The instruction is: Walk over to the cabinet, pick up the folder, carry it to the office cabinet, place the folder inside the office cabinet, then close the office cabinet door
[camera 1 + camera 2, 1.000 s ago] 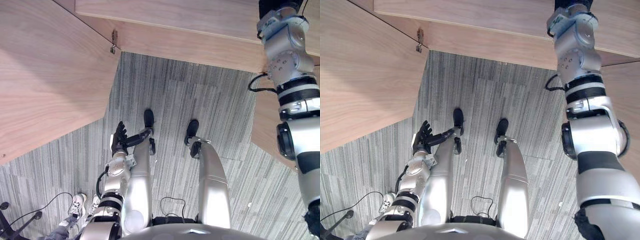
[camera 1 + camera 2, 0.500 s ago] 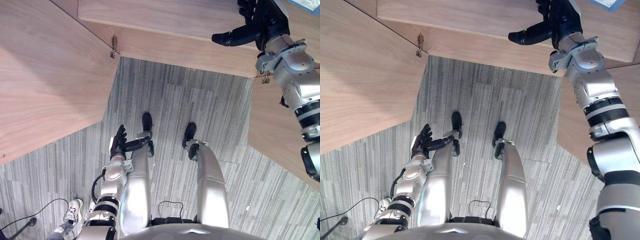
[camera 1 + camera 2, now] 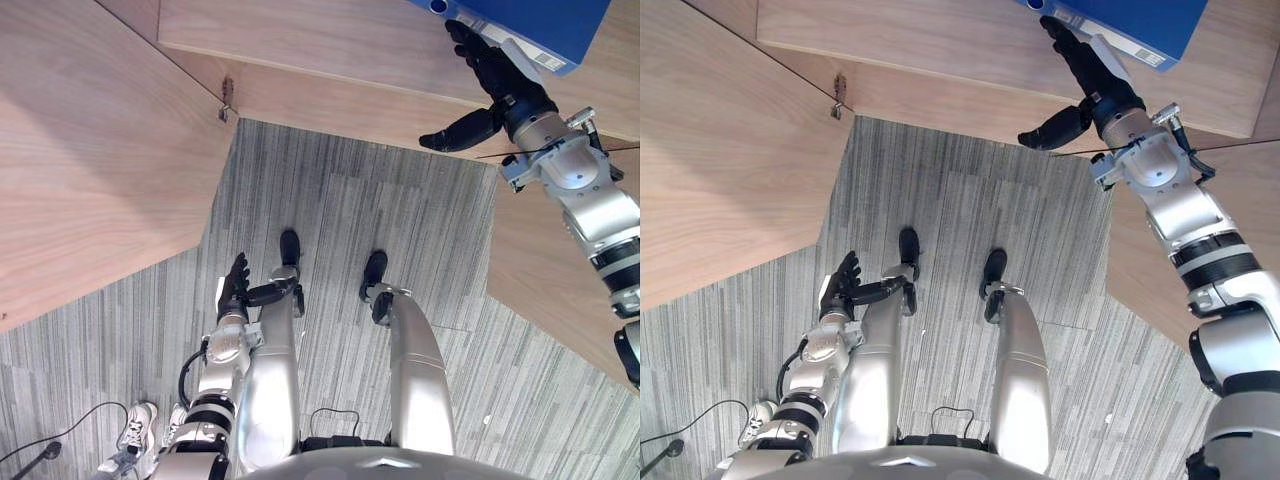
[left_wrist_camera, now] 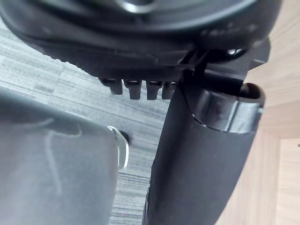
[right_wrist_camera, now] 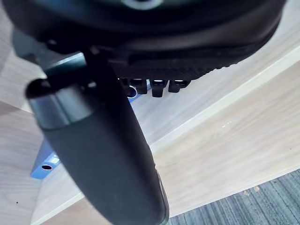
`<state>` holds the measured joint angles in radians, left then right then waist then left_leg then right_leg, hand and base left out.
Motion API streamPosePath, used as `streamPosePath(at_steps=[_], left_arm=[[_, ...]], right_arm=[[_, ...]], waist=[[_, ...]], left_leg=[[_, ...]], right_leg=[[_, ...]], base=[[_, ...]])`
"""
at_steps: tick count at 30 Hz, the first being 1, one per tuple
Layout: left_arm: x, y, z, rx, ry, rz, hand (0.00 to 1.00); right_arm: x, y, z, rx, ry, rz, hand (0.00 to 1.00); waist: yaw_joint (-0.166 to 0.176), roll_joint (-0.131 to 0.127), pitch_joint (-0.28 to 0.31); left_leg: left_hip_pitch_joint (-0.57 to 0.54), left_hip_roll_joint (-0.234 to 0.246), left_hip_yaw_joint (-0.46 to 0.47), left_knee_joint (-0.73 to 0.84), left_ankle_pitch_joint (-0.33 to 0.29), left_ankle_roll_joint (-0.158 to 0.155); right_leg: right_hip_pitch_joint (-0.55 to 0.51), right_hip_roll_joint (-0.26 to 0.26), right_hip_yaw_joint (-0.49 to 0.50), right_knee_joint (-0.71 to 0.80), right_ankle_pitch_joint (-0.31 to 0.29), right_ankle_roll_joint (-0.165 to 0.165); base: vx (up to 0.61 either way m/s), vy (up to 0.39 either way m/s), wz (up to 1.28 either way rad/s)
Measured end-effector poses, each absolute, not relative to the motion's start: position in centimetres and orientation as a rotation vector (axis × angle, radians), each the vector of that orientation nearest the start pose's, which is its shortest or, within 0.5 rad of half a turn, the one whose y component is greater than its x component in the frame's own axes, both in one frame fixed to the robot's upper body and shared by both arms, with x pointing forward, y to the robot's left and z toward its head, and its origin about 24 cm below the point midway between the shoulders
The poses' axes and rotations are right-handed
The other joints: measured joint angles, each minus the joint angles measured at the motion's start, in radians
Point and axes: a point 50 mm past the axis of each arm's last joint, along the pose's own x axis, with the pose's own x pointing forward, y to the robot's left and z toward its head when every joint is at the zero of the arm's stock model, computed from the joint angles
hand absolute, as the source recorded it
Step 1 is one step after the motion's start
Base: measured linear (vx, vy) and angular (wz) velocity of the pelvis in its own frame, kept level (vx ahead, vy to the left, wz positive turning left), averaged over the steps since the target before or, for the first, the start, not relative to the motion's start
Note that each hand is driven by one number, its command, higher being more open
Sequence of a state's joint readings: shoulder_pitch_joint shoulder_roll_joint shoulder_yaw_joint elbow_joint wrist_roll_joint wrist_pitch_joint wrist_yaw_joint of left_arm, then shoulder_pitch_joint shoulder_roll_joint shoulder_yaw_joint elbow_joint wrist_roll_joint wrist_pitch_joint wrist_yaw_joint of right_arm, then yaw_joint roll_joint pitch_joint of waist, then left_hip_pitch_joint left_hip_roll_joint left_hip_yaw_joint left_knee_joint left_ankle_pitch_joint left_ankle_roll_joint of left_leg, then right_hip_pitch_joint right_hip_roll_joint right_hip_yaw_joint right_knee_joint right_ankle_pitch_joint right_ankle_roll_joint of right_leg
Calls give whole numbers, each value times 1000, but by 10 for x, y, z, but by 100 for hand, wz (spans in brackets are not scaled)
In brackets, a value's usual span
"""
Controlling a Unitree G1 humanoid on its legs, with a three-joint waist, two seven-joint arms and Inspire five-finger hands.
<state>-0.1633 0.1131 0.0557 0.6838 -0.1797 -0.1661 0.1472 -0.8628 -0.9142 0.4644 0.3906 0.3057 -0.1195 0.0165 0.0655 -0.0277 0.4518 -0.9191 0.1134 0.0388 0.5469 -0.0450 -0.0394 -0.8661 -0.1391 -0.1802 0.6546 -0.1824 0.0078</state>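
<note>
- The left door (image 3: 90,150) stands wide open and takes up most of my left side. I judge it is one I will have to swing shut, so I want my arm well out of its path first.
- The shelf (image 3: 330,40) runs across the far side in pale wood, its front edge towards me.
- The right door (image 3: 545,290) is open too, under my right arm, and I must not knock it when I pull out.
- The folder (image 3: 545,20), blue, lies on the shelf at its right end, inside the cabinet. I take the placing as nearly done.
- My right hand (image 3: 508,92) reaches to the folder's near edge, fingers (image 3: 480,58) straight, thumb spread wide, gripping nothing. I cannot tell whether the fingertips touch the folder or hover just beside it. If it needs to go deeper, I push flat and square so it does not twist. Otherwise I draw straight back.
- My left hand (image 3: 236,287) hangs low by my side, fingers relaxed and empty.
- The hinge (image 3: 227,98) sits at the left door's inner corner.
</note>
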Motion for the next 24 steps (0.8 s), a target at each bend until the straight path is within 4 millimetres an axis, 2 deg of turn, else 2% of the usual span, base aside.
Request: streamPosePath(at_steps=[4, 7, 8, 11, 15, 19, 24], left_arm=[[255, 195, -50, -32, 345, 247, 100], [255, 196, -50, -21, 348, 255, 100], [255, 196, -50, -12, 347, 261, 100], [255, 195, -49, -16, 342, 269, 100], [255, 193, -49, 9, 340, 274, 100], [255, 193, -49, 13, 340, 285, 100], [256, 194, -48, 23, 333, 312, 100]], right_arm=[[347, -225, 233, -697, -415, 166, 100], [333, -215, 224, -662, -481, 154, 100], [328, -209, 223, -641, -531, 117, 0], [321, -202, 226, -620, -603, 64, 0], [316, -193, 232, -675, -708, -44, 0], [317, -183, 227, -741, -734, -88, 0], [325, -182, 218, -786, -693, -128, 0]], waist=[[9, 0, 0], [8, 0, 0], [7, 0, 0], [7, 0, 0], [7, 0, 0], [7, 0, 0], [8, 0, 0]], left_leg=[[0, 2, 2, -1, -2, 0], [5, 3, 2, -1, -6, 1], [9, 3, 5, -1, -8, 2], [10, 3, 9, -1, -9, 4], [10, 2, 9, 1, -10, 5], [10, 2, 8, 4, -11, 5], [8, 2, 10, 17, -17, 7]], right_leg=[[1, 2, 0, -8, 0, 0], [9, 3, 0, -14, 1, 2], [13, 3, 3, -16, 2, 4], [12, 3, 7, -19, 4, 7], [14, 3, 7, -18, 5, 8], [14, 3, 8, -16, 5, 8], [13, 3, 11, -11, 5, 8]], base=[[0, 0, 0], [8, 5, -1], [23, 16, -5], [8, 11, -3], [0, 0, 0], [0, 0, 0], [0, 0, 0]])
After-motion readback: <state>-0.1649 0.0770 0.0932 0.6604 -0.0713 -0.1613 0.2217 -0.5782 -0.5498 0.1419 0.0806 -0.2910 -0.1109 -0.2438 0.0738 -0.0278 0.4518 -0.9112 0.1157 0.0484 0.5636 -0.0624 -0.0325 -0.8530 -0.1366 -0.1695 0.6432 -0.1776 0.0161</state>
